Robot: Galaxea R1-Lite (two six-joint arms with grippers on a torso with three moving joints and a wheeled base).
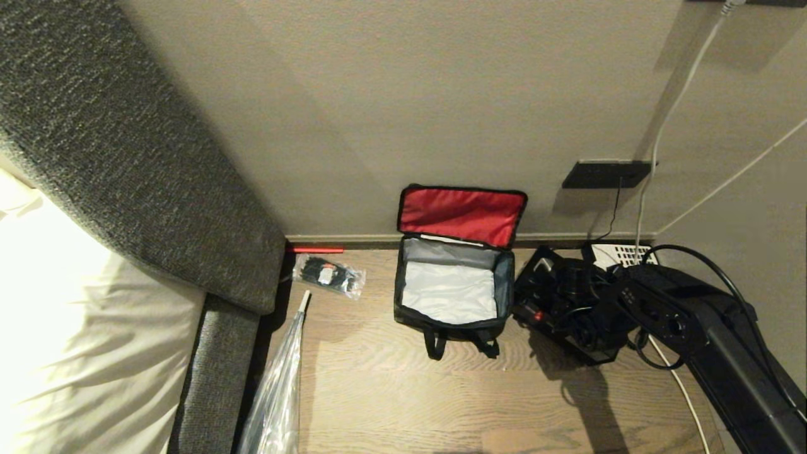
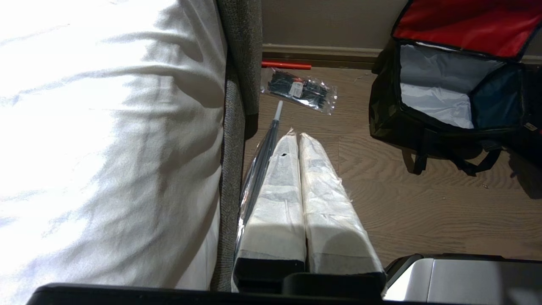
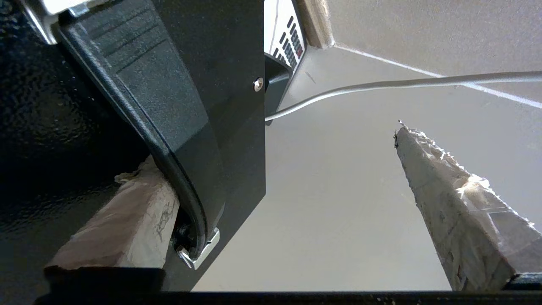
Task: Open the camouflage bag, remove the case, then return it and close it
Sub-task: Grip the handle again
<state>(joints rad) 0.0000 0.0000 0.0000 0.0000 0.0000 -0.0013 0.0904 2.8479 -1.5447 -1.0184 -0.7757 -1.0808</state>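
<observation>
Wooden floor carries everything. Nearest the robot, the right gripper (image 3: 271, 148) stands spread wide, one finger (image 3: 127, 212) tucked against the case (image 3: 190, 106), the other clear of it. The case sits just right of the camouflage bag (image 1: 451, 325), which lies open and empty, its lid (image 1: 460, 214) against the wall. To return the case, I would centre both fingers across it before closing, lift level, and lower squarely inside. The left gripper (image 2: 296, 137) is parked, pressed together.
</observation>
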